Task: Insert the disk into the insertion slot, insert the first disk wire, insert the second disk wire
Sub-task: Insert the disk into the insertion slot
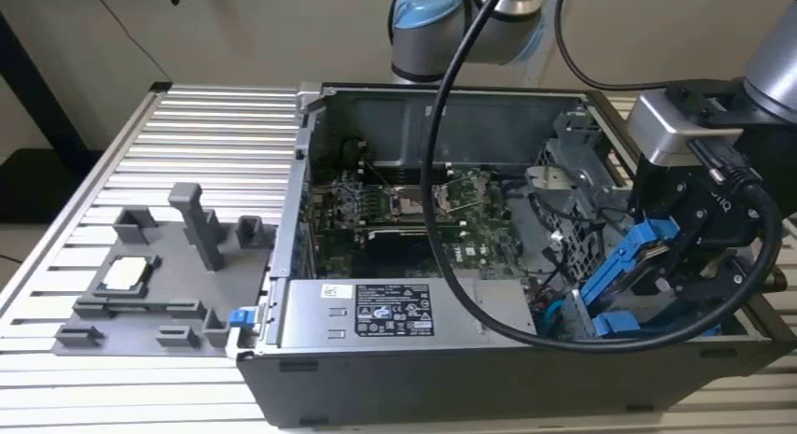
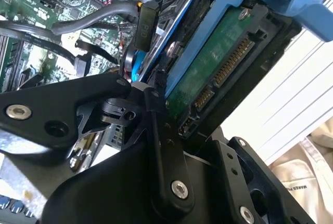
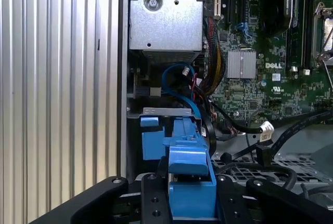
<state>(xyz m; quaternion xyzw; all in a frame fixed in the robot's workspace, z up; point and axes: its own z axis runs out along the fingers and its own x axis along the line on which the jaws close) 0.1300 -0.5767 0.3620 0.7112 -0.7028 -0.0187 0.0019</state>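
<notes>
I see a black-and-white label (image 1: 394,310) crowded with small print and marks on the grey power supply box (image 1: 486,311). A smaller white sticker (image 1: 339,291) sits just beside it, and I cannot make out either one. In the first wrist view, white logo lettering (image 3: 276,65) stands on the green circuit board (image 3: 250,99). A black plug (image 2: 146,24) just beside the disk (image 2: 213,73) carries a few pale characters. A beige cloth (image 2: 304,182) bears one line of tiny print.
</notes>
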